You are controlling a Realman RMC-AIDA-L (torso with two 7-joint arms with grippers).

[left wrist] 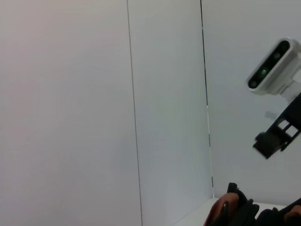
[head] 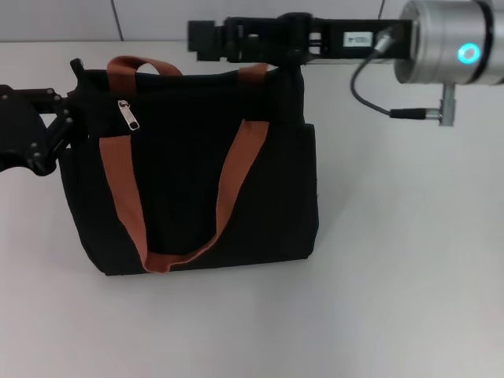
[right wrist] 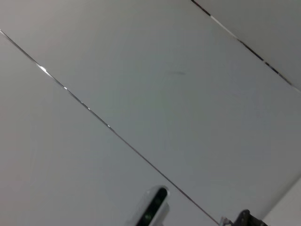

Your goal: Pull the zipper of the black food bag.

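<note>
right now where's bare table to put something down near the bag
Bare table lies right of the black food bag and along the near edge in front of it. It is crowded at the bag's left end, by the left pincer, and at its top right, by the right pincer.

A white table (head: 394, 299) before a panelled wall (left wrist: 70, 94).

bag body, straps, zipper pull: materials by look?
The black food bag: matte woven fabric, probably canvas; it soaks up light and sags softly. Strap handles: rust-brown flat webbing, matte, probably cotton or nylon. The zipper: silver and glinting, so likely metal, though plated plastic can't be ruled out.
</note>
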